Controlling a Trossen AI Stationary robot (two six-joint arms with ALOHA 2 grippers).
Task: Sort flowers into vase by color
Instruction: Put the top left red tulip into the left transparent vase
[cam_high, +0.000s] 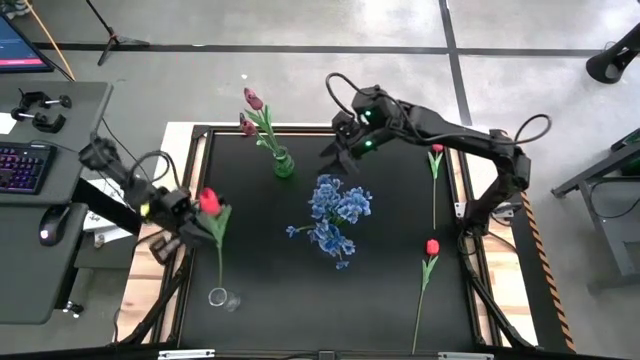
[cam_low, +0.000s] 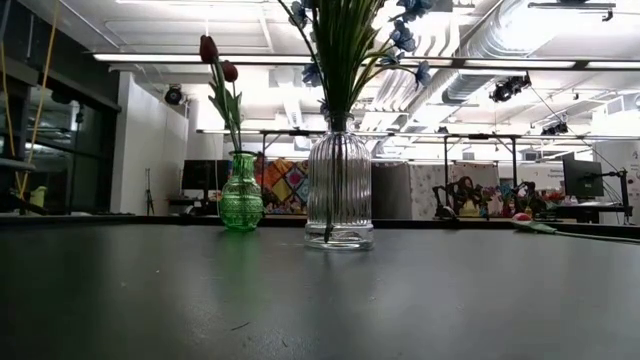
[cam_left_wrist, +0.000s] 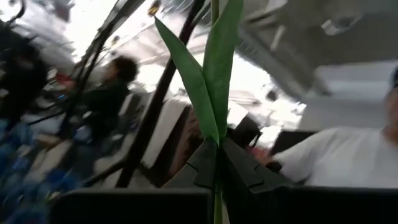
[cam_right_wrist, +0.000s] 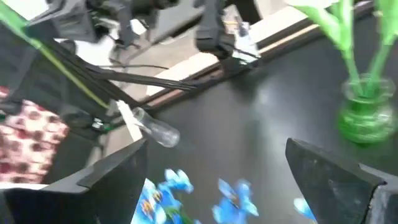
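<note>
- I take the ribbed clear vase (cam_low: 338, 190) holding the blue flowers (cam_high: 335, 215) as my landmark; in the high view it stands near the middle of the black table (cam_high: 260, 260).
- Bare black surface lies on the near side of that vase and on its left toward the left arm; the table's raised frame runs along the far edge just behind the green vase (cam_high: 283, 163).
- The green vase, a small bulbous glass piece, stands beyond and left of the blue bunch, near it, and holds two dark maroon tulips (cam_high: 252, 98) with green leaves.
- My left gripper (cam_high: 190, 215) is at the table's left edge, well apart from the blue bunch, clamped shut on a red tulip (cam_high: 209, 201); the left wrist view shows the thin green stem pinched between the dark fingers (cam_left_wrist: 245, 171), with long pointed leaves rising above them.
- A small clear glass vase (cam_high: 222, 297) stands upright on the table near the left edge, on the near-left side of the blue bunch.
- My right gripper (cam_high: 345, 150) hangs just beyond the blue bunch, jaws spread wide and holding nothing; blue blossoms show between its fingers in the right wrist view.
- Two more red tulips lie flat to the right of the blue bunch: one (cam_high: 436, 150) farther back, one (cam_high: 431, 247) nearer, each on a thin green stem.
</note>
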